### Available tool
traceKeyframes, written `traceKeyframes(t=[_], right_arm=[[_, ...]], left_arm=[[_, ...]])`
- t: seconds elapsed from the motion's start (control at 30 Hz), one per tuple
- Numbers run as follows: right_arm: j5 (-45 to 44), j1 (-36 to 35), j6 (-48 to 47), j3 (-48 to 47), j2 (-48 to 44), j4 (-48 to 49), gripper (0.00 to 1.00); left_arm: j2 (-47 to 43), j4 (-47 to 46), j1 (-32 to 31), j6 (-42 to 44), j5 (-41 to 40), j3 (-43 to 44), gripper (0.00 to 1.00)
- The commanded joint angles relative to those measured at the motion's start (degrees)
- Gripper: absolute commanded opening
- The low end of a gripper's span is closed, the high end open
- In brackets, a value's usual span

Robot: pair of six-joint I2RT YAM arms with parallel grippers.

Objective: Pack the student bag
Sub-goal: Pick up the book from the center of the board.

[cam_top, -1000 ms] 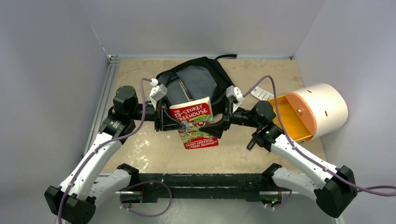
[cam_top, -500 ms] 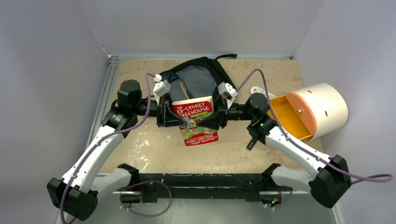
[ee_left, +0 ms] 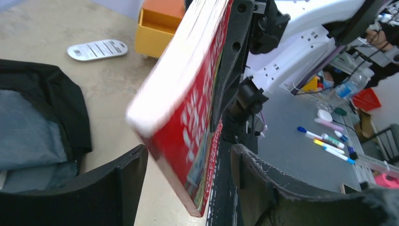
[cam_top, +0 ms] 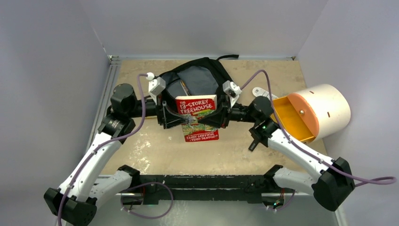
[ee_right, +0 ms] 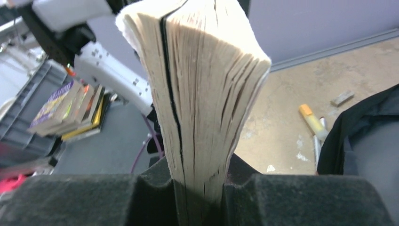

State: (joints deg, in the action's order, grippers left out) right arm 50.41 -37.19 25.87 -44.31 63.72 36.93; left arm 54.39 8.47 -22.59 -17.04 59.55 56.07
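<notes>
Top external view: student bag (cam_top: 200,77) lies against the far edge of the table (cam_top: 141,141), about midway along it. It is soft black fabric, slumped and rounded, mouth gaping toward the arms, grey lining showing, black loop at its far side. Something thin sits in the opening, too small to name. A red-covered book (cam_top: 197,117) hangs off the table at the near rim of that mouth, cover tilted up toward the near edge, between both arms. The right gripper (ee_right: 200,188) is clamped on the book; the right wrist view shows the page block pinched tight in its jaws. The left gripper (ee_left: 188,165) has its jaws spread, one on each side of the book with gaps showing, so it holds nothing. This looks like the insert step, with the right arm carrying alone. Draw your left arm back sideways first so the jaws don't clip the cover. Then bring the book toward the far edge, lead with its lower edge, and slide it low onto the grey lining. The rim is floppy and may fold under, and a paperback pinched at one edge may sag. A cream-and-orange cylinder (cam_top: 324,110) lies at the right edge, with a white tag (cam_top: 263,94) between it and the bag.
</notes>
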Motion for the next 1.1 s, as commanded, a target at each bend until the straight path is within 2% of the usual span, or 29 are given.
traceKeyframes(t=[0.0, 0.13, 0.2, 0.3, 0.37, 0.53, 0.63, 0.77, 0.97, 1.07], right_arm=[[-13.5, -0.1, 12.2, 3.1, -7.3, 19.5, 0.0], [-29.5, -0.1, 25.3, 10.1, -10.9, 39.3, 0.0], [-34.3, -0.1, 30.0, 12.5, -10.4, 49.1, 0.0], [-39.8, -0.1, 35.0, 11.6, -8.1, 55.8, 0.0], [-42.4, -0.1, 38.9, 10.2, -5.6, 60.4, 0.0], [-49.5, -0.2, 46.6, 8.2, 3.0, 78.4, 0.0], [-49.3, -0.3, 47.4, 4.4, 6.4, 78.7, 0.0], [-50.2, -1.3, 43.3, 1.7, 7.5, 75.8, 0.0], [-53.0, -1.5, 42.2, 1.9, 8.7, 77.8, 0.0], [-53.0, -1.6, 42.4, 1.0, 9.9, 78.0, 0.0]], left_arm=[[-5.7, -12.3, -0.1, -7.3, -8.8, -3.3, 0.66], [-12.3, -20.8, -0.1, -13.7, -17.5, -9.0, 0.68], [-13.7, -23.6, -0.1, -16.2, -20.4, -9.7, 0.69], [-13.7, -27.2, -0.1, -20.9, -22.5, -9.5, 0.7], [-13.5, -32.7, -0.1, -25.4, -23.2, -10.3, 0.71], [-12.5, -44.7, -0.1, -36.1, -28.8, -12.8, 0.73], [-8.2, -49.1, -0.1, -40.0, -29.3, -11.5, 0.73], [-4.9, -53.9, -0.1, -42.8, -28.5, -10.9, 0.74], [-4.8, -51.9, -0.2, -42.1, -33.5, -12.4, 0.75], [-3.6, -54.0, -0.2, -43.4, -33.7, -13.3, 0.76]])
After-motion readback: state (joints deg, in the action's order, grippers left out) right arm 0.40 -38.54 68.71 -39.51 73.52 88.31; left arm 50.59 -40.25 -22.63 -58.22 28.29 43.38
